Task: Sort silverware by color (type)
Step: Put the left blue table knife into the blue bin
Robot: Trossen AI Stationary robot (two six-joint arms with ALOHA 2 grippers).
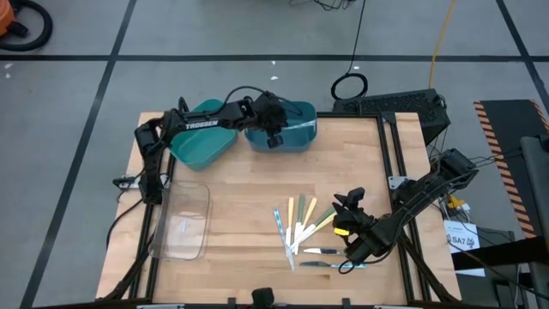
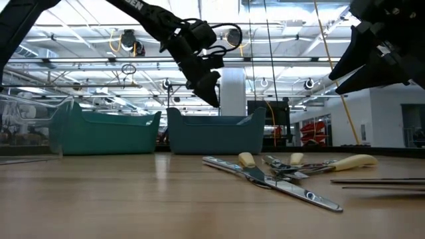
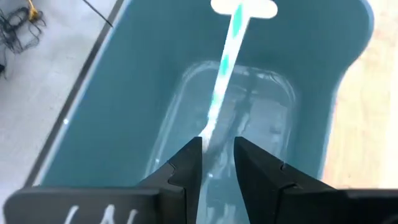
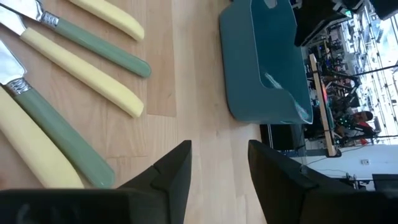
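Light-blue utensil (image 3: 225, 68) beyond left end effector (image 3: 217, 163)

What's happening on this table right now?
The left gripper is poised over the right-hand teal bin, fingers slightly apart, with a light-blue-handled utensil just beyond them inside the bin; whether it is still held is unclear. The right gripper, open and empty, hangs beside the silverware pile of yellow and green handled pieces still on the wood table. The other teal bin and a clear tray sit to the left.
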